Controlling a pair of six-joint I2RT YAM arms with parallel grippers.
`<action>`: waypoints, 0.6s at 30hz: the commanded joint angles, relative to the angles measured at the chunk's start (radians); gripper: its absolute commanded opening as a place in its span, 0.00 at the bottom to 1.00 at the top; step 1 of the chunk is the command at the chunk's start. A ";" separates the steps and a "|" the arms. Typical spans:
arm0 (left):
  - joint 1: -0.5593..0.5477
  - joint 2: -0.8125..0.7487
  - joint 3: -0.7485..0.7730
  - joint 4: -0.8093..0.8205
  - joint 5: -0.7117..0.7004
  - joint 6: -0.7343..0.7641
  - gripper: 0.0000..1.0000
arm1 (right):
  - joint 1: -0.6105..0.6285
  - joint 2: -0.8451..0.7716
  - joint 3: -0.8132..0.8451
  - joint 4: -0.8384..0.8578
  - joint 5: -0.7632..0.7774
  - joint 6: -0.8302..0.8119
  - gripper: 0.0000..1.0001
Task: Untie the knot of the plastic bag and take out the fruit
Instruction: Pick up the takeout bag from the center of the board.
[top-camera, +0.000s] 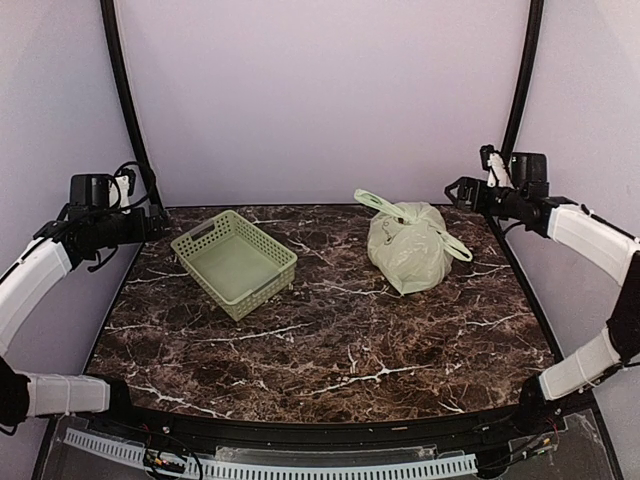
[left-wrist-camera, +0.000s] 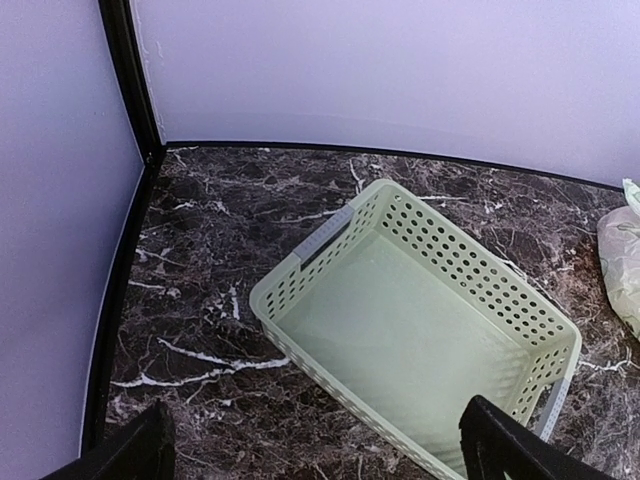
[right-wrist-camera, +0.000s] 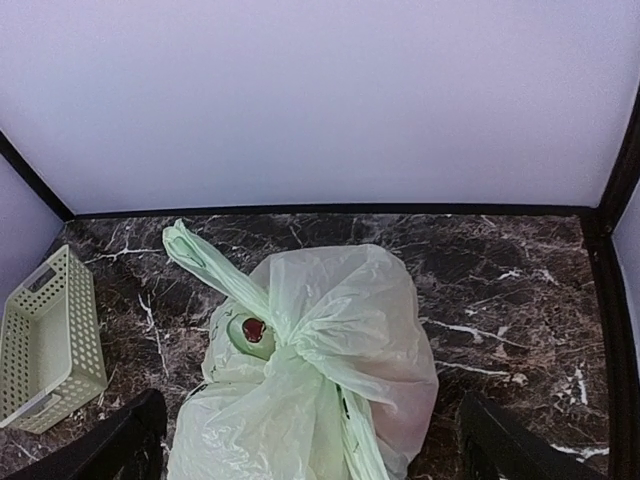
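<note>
The left jaws are spread wide and hold nothing. Their two dark tips show at the bottom corners of the left wrist view, with a pale green basket (left-wrist-camera: 440, 250) lying on the table (top-camera: 330, 350) below and between them. The right jaws are spread just as wide, also holding nothing. The plastic bag (right-wrist-camera: 340, 330) sits on the table below and ahead of them, framed between their tips but not touched.

The bag stands on the far right part of the table, well apart from the left jaws and near the basket without touching it. Its knot (right-wrist-camera: 290, 335) is bunched at the top, facing the right wrist camera.

There is one bag, one knot, one basket, and two loose handle ends. One end (right-wrist-camera: 190, 245) points toward the back wall and the other (top-camera: 455, 245) trails toward the right edge.

The fruit cannot be counted, as the film hides it. Only one rounded pale green shape with a red spot (right-wrist-camera: 250, 330) shows in a gap beside the knot. The left wrist view catches just a sliver of the bag at its right edge, and the right wrist view cuts off the bag's bottom.
</note>
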 joint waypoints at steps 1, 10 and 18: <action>-0.005 -0.011 -0.020 0.002 0.088 0.012 0.99 | 0.041 0.145 0.185 -0.173 -0.094 0.005 0.99; -0.005 -0.066 -0.054 0.018 0.079 0.014 0.99 | 0.150 0.466 0.527 -0.437 0.025 -0.016 0.99; -0.006 -0.048 -0.051 0.011 0.079 0.015 0.99 | 0.201 0.620 0.559 -0.456 0.124 -0.024 0.99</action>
